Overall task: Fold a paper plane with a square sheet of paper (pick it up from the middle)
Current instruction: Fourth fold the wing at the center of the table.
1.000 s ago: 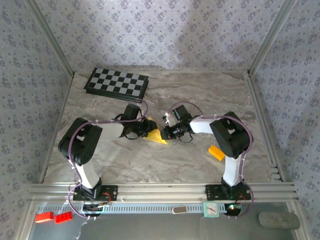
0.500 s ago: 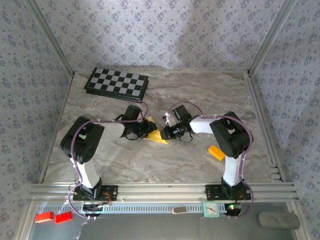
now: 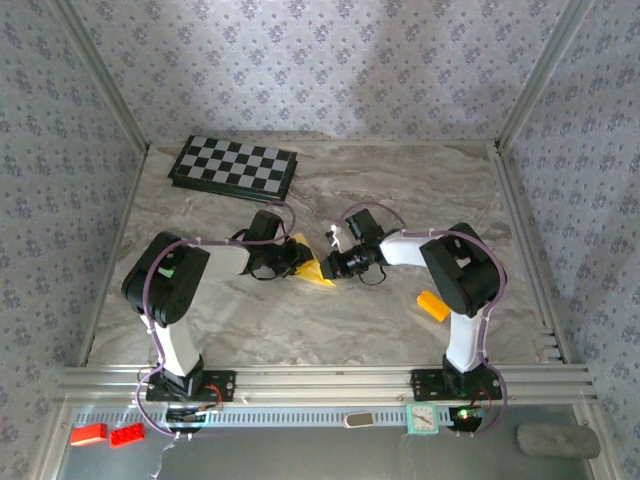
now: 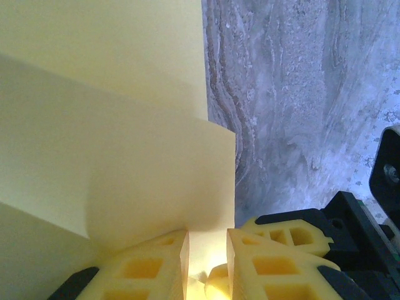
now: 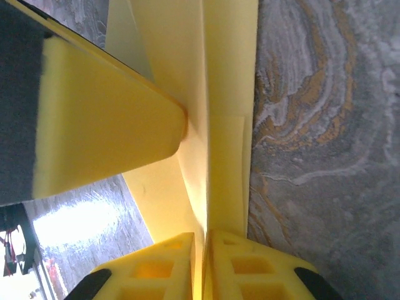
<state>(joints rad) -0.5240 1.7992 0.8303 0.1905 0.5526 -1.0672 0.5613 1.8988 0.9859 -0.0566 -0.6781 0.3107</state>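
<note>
The square sheet of paper (image 3: 314, 270) is folded into a pointed yellow shape at the middle of the table, between the two grippers. My right gripper (image 3: 332, 267) comes at it from the right. In the right wrist view its jaws (image 5: 205, 236) are slightly open around an upright fold of the paper (image 5: 225, 75). My left gripper (image 3: 296, 260) meets the paper from the left. Its jaws (image 4: 207, 240) stand a narrow gap apart, tips against the layered paper (image 4: 112, 125), which shows through the gap. One left finger (image 5: 106, 119) presses the fold's side.
A checkerboard (image 3: 233, 165) lies at the back left of the marble table (image 3: 400, 180). A small orange-yellow block (image 3: 433, 305) rests near the right arm's base. Patterned walls and metal rails enclose the table on three sides.
The left arm's elbow has shifted slightly and its jaws have narrowed a little. The right gripper and the paper stay where they were.
</note>
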